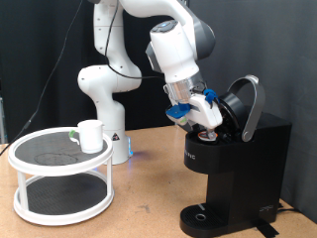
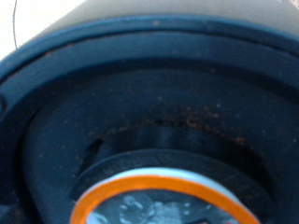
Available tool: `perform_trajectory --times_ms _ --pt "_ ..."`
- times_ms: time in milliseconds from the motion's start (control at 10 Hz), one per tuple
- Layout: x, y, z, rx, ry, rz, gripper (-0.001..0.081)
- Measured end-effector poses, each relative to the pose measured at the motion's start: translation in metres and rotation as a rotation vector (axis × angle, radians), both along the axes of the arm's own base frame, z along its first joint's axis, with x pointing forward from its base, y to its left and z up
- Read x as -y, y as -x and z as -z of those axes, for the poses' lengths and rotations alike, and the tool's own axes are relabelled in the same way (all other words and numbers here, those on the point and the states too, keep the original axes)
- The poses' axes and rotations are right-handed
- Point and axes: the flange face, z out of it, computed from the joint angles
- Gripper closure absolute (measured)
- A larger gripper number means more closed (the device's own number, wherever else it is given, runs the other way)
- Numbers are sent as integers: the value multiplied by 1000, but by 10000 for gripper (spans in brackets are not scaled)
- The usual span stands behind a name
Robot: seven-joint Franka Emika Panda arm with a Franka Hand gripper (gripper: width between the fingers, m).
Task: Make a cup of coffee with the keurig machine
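The black keurig machine (image 1: 238, 164) stands at the exterior view's right with its rounded lid (image 1: 248, 107) hinged open. My gripper (image 1: 205, 123) is down at the machine's open pod chamber, its fingertips visible against the black body. The wrist view looks close into the dark round chamber (image 2: 149, 121), where a pod with an orange rim and silver top (image 2: 163, 201) sits. I cannot see whether the fingers touch the pod. The white cup (image 1: 91, 136) stands upright on the top tier of a white round rack (image 1: 59, 157) at the exterior view's left, far from the gripper.
The white two-tier rack has black mesh shelves; its lower tier (image 1: 59, 198) shows nothing on it. The robot base (image 1: 107, 119) stands behind the rack. A small green mark is on the cup's handle. The machine's round drip base (image 1: 203, 218) is bare.
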Motion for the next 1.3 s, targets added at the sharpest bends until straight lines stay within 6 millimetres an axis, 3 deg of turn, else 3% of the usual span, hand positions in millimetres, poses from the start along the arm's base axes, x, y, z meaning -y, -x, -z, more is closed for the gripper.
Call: perform_trajectory --times_ms 100,300,600,900,1300 --pt "0 0 0 -1 -6 4 97" --pt "0 0 -5 16 -47 1 79" --pt "7 9 -33 58 -102 -21 72" --pt "8 7 -37 78 -179 10 72" --pt "23 12 -90 141 -321 44 72"
